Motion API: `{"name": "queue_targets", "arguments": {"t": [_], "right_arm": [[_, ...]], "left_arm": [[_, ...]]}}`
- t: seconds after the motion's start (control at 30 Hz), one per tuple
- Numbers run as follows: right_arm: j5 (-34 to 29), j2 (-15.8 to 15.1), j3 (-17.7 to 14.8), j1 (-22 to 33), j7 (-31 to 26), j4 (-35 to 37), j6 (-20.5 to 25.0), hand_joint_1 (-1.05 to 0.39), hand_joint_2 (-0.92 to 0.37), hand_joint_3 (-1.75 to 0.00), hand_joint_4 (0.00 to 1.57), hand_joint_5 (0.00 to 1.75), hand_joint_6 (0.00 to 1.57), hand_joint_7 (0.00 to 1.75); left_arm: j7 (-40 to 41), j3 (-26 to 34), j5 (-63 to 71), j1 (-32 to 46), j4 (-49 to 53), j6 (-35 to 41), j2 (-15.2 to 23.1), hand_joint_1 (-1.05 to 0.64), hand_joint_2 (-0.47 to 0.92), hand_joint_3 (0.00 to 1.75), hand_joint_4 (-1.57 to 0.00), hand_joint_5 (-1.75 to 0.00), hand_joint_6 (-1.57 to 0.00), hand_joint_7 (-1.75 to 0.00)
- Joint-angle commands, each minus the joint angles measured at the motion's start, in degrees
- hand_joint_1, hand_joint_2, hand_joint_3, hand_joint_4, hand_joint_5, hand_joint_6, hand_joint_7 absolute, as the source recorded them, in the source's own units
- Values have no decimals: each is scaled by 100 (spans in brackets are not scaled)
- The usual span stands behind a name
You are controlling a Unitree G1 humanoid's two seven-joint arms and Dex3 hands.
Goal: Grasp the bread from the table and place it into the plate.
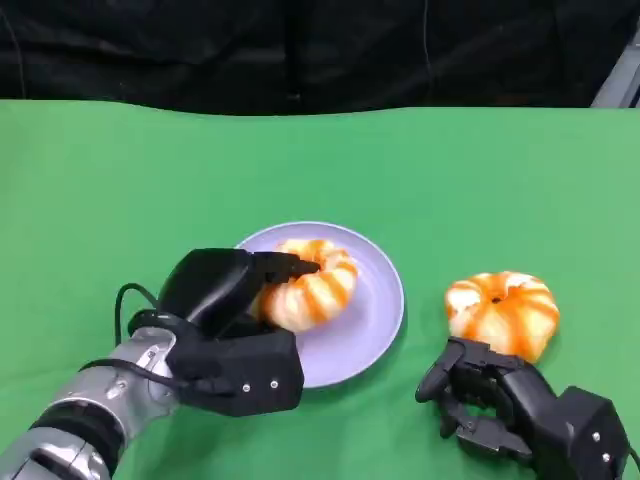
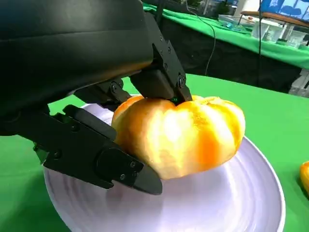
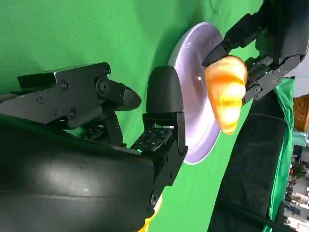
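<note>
A round orange-and-white striped bread (image 1: 312,283) is over the lavender plate (image 1: 372,312), and my left hand (image 1: 232,325) grips it from the near left side. In the left wrist view the bread (image 2: 186,131) sits between black fingers (image 2: 120,170) just over the plate (image 2: 231,203); I cannot tell whether it touches. A second striped bread (image 1: 503,312) lies on the green table to the right of the plate. My right hand (image 1: 500,405) is just in front of it, fingers apart and holding nothing. The right wrist view shows the right hand (image 3: 101,140), the plate (image 3: 190,72) and the held bread (image 3: 226,92).
The green table (image 1: 130,180) stretches wide around the plate, ending at a black backdrop (image 1: 300,50) behind. The left wrist view shows more green tables and a clear box (image 2: 263,26) in the far background.
</note>
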Motion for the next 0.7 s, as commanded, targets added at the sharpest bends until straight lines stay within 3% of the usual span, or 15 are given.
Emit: {"name": "queue_targets", "arguments": {"t": [0.03, 0.23, 0.33, 0.7], "right_arm": [[-46, -57, 4, 113, 9, 41, 100, 1, -90, -56, 66, 174, 72, 134], [-21, -49, -6, 110, 30, 54, 81, 1, -90, -58, 67, 174, 73, 132], [-8, -47, -9, 107, 47, 61, 64, 2, -90, -59, 67, 174, 74, 132], [-63, -53, 9, 106, -5, 58, 83, 2, -87, -65, 66, 171, 71, 135]], "left_arm": [[-112, -34, 15, -114, 25, 9, 115, -64, 92, 33, -75, 0, -67, 0], [-220, -22, -11, -117, 23, 0, 121, -72, 92, 47, -70, 0, -59, 0], [-373, -16, -30, -123, 13, 15, 134, -80, 92, 62, -62, 0, -50, 0], [-572, 4, -79, -133, -41, -142, 226, -89, 92, 74, -51, 0, -42, 0]]}}
